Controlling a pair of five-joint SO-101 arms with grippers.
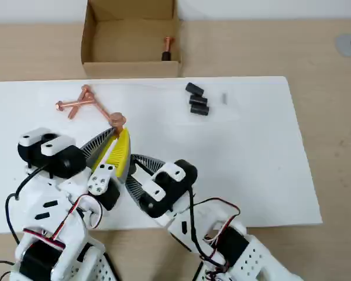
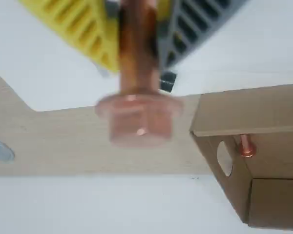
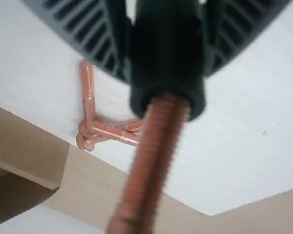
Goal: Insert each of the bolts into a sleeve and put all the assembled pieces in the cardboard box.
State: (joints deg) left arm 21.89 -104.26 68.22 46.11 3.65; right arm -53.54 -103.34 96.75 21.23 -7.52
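Left gripper (image 1: 113,135), yellow and grey fingers, is clamped on the shank of a copper bolt (image 2: 138,87), head end sticking out past the fingertips. Right gripper (image 3: 166,44), dark fingers, is clenched on a black sleeve (image 3: 167,73); the bolt's threaded shank enters that sleeve's open end. Both arms sit at the near edge of the white sheet (image 1: 251,164), grippers meeting left of centre. Just beyond the bolt head is a crossed pile of loose bolts (image 1: 79,102). Well apart to the right, three spare sleeves (image 1: 197,99) are stacked touching. Farthest is the cardboard box (image 1: 90,41) on the wooden table (image 1: 327,117), off the sheet, with one assembled piece (image 1: 167,50) inside by its right wall.
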